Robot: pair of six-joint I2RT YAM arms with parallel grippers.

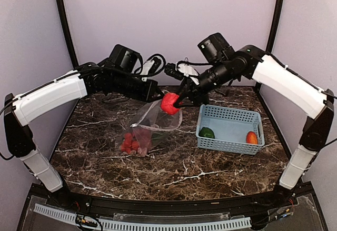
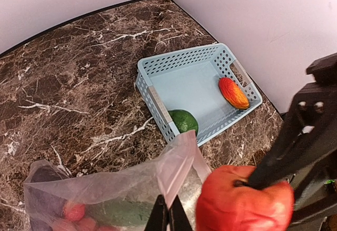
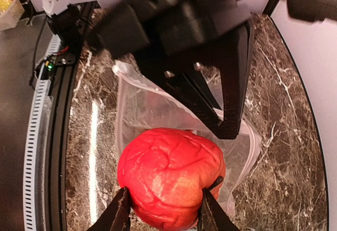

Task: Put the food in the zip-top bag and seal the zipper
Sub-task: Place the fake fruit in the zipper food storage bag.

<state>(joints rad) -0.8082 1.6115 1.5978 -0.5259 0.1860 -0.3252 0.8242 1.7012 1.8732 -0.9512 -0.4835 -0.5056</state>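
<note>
Top external: left pincer is nipped narrow on the raised mouth edge of the zip-top bag, holding it up off the bench; right pincer is clamped on a red food piece right at the bag mouth, so both pincers crowd together there; the bag sits mid-bench, its bottom on the surface with strawberries inside; zipper strip too fine to make out; light-blue basket lies just right of the bag with a narrow gap, near the right wall, and holds a green piece and an orange-red piece; open room is the bench front and left of the bag; bench is dark marble, veined white; walls pale lilac with black corner posts.
</note>
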